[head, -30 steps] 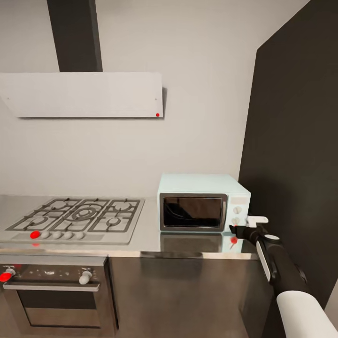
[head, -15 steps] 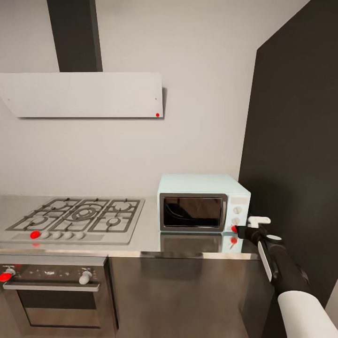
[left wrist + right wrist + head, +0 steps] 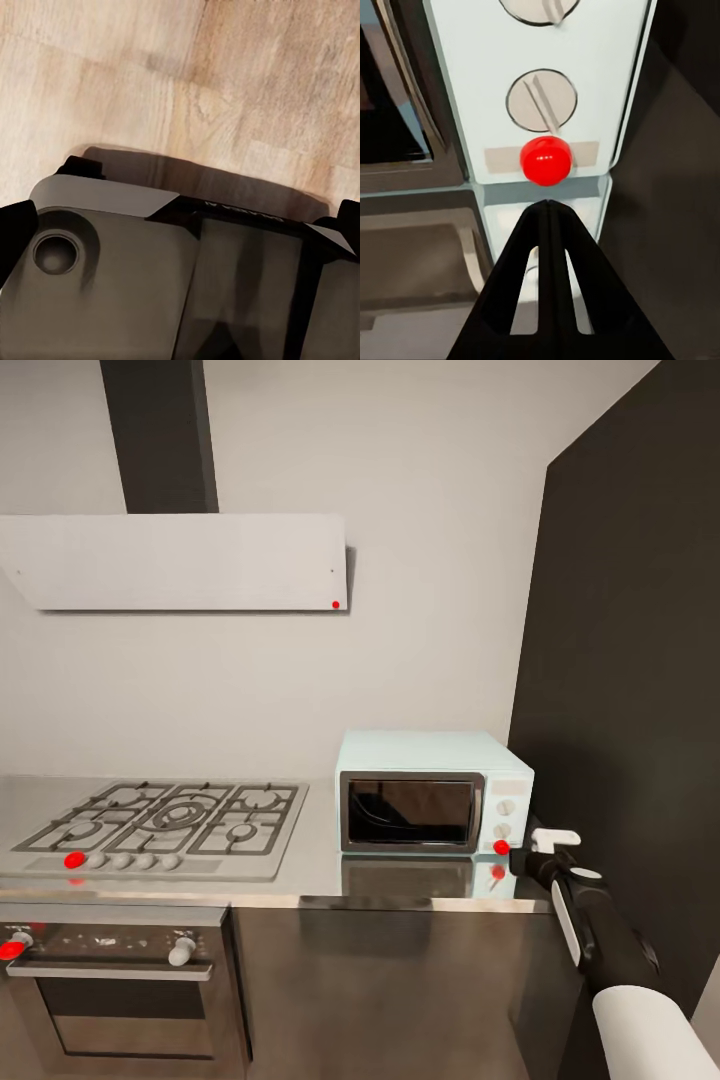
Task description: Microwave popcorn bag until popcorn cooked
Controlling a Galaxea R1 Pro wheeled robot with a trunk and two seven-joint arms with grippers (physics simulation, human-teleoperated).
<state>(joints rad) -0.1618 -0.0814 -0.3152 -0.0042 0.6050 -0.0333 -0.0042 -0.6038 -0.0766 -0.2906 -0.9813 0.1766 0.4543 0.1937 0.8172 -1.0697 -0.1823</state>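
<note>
The microwave [image 3: 432, 792] stands on the countertop [image 3: 310, 860] beside the hob [image 3: 160, 825], its dark glass door shut. The right gripper [image 3: 520, 857] is held just in front of the red button [image 3: 545, 160] low on the microwave's knob panel, its two fingers pressed together with nothing between them; whether the tip touches the button is hard to tell. The left wrist view shows a wooden floor [image 3: 180, 82], and the left gripper's state cannot be told.
</note>
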